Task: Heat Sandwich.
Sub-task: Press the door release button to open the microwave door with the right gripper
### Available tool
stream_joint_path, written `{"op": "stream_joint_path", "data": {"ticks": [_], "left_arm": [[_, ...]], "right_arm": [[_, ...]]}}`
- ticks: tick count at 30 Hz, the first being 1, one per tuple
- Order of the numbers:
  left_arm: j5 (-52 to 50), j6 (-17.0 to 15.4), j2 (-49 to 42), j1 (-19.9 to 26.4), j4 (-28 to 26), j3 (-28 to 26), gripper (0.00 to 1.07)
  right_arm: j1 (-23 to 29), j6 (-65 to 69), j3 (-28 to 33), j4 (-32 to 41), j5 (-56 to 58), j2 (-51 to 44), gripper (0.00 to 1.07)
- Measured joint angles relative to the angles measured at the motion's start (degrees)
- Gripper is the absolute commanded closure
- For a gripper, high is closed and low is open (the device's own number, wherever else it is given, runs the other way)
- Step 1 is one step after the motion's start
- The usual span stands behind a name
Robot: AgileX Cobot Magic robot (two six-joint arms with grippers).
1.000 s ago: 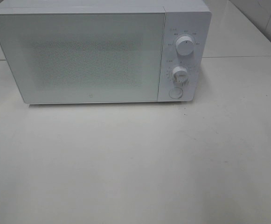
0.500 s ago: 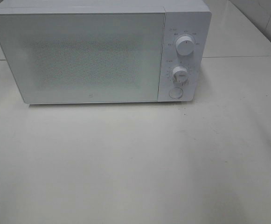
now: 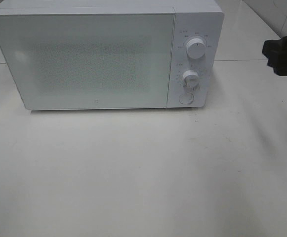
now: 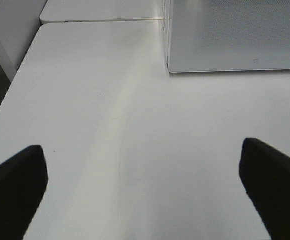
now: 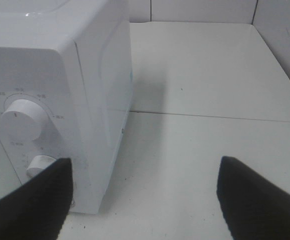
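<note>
Sandwich: not visible in any view, so its position relative to either claw cannot be told. The microwave (image 3: pixel 106 54) stands at 12 o'clock on the table (image 3: pixel 143 173). Its door (image 3: pixel 84 59) is shut, and the frosted panel hides the interior.

Right claw (image 5: pixel 145 167): jaws stand apart with nothing between them, over bare table. In the wrist view it looks along the microwave's control-panel corner, with the upper knob (image 5: pixel 22 117) and lower knob (image 5: pixel 40 165) close by. In the high view the dark end of the right arm (image 3: pixel 284 55) shows at the 2 o'clock edge. It sits at 3 o'clock of the microwave and is apart from it.

Left claw (image 4: pixel 142 150): jaws stand wide apart with nothing between them, over bare table. The microwave's lower front corner lies ahead of it. This claw does not show in the high view.

Changes against the earlier frames, high view:
- One second ago no arm was in frame.
- Half a second ago only a dark sliver showed at the right edge.
- Now the end of the right arm stands plainly inside the frame, so it has moved in toward the microwave.
- Microwave, door, both knobs and the round button (image 3: pixel 185 98) are unchanged in place and setting.
</note>
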Motion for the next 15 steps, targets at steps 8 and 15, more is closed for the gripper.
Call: {"op": "stream_joint_path", "data": {"ticks": [8, 15], "left_arm": [[0.0, 0.0, 0.0, 0.0, 0.0, 0.0, 0.05], [0.0, 0.0, 0.0, 0.0, 0.0, 0.0, 0.05]], "right_arm": [[5.84, -10.71, 5.79, 12.95, -16.16, 7.68, 0.31], [12.83, -17.53, 6.88, 25.55, -23.61, 12.95, 0.31]]}}
